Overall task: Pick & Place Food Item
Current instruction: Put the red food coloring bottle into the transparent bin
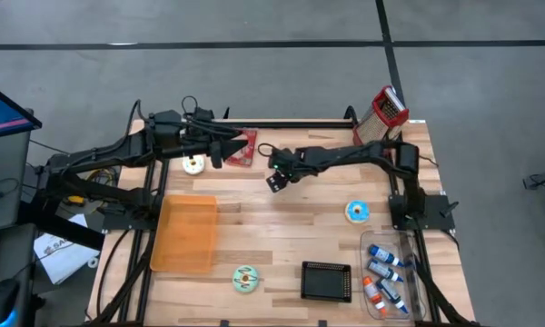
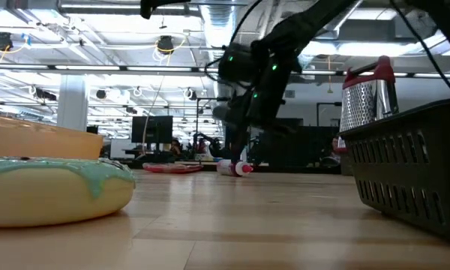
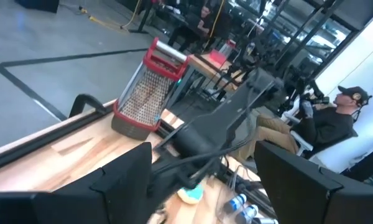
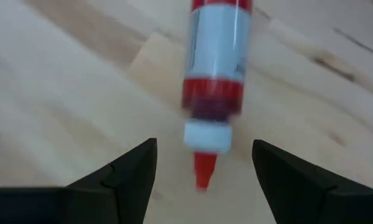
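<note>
One smooth red-tipped cylindrical bottle (image 4: 216, 74)

Robotics lab / open industrial workspace. Wood table (image 1: 282, 241) on a black frame, sitting on a grey concrete floor (image 1: 254, 73) with taped lines. Far behind: exposed ceiling with rows of strip lights (image 2: 97, 37), monitors (image 2: 151, 127), more benches. Seated person (image 3: 326, 124) on the right side.

A small plastic squeeze bottle with a pale label, red bands, white collar and red nozzle tip (image 4: 215, 74) lies on the light wooden desk (image 4: 62, 93). The right gripper (image 4: 204, 171) hovers above it, dark fingers (image 4: 121, 177) spread apart on either side of the nozzle.
</note>
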Available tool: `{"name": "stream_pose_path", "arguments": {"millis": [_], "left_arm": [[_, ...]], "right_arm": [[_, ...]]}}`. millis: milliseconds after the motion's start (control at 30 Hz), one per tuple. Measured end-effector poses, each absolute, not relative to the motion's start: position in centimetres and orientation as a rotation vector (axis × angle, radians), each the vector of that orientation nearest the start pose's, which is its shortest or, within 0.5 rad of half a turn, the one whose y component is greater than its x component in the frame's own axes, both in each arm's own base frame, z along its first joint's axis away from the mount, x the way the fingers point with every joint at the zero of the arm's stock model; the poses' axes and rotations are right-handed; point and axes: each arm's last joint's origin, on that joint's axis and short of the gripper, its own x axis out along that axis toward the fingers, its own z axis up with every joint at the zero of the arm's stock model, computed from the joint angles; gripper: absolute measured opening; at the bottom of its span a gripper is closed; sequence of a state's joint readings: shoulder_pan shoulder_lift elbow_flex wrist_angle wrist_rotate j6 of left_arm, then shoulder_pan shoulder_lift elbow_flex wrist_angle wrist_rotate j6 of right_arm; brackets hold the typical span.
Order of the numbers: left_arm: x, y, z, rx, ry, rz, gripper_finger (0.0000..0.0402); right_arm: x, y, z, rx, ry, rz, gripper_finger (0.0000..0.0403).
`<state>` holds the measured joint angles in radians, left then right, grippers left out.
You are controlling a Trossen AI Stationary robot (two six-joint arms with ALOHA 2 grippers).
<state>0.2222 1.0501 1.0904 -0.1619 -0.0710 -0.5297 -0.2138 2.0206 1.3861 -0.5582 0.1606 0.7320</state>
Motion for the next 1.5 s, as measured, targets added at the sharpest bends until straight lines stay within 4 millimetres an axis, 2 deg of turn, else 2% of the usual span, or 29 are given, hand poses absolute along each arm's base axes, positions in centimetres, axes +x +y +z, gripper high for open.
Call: {"name": "stream_pose_path", "arguments": {"millis": [133,300,567,767,933,1100,1300,1500], "left_arm": [[21.8,5.2,39.2,-0.531,0.034,0.325,0.0281],[21.8,5.2,39.1,-0.524,0.042,0.327,0.0281],[21.8,5.2,39.2,-0.507,0.044,0.328,0.0281],[21.8,5.2,39.2,-0.506,0.043,0.328,0.0281],[21.8,5.2,39.2,-0.507,0.042,0.328,0.0281],[21.8,5.2,39.2,-0.515,0.041,0.329,0.0281],[21.8,5.2,39.2,-0.527,0.039,0.329,0.0281],[21.8,5.2,39.2,-0.526,0.040,0.329,0.0281]], "right_arm": [[39.4,-10.0,15.7,0.675,0.967,-0.758,0.0255],[38.7,-11.1,15.2,0.725,1.008,-0.757,0.0255],[38.6,-10.9,15.0,0.709,1.032,-0.736,0.0255],[38.4,-11.7,15.0,0.708,1.016,-0.749,0.0255],[38.8,-12.2,13.1,0.729,1.066,-0.714,0.0255],[39.1,-11.3,12.0,0.689,1.096,-0.726,0.0253],[39.4,-11.4,12.3,0.690,1.078,-0.731,0.0216],[39.8,-11.7,12.7,0.695,1.060,-0.720,0.0133]]}}
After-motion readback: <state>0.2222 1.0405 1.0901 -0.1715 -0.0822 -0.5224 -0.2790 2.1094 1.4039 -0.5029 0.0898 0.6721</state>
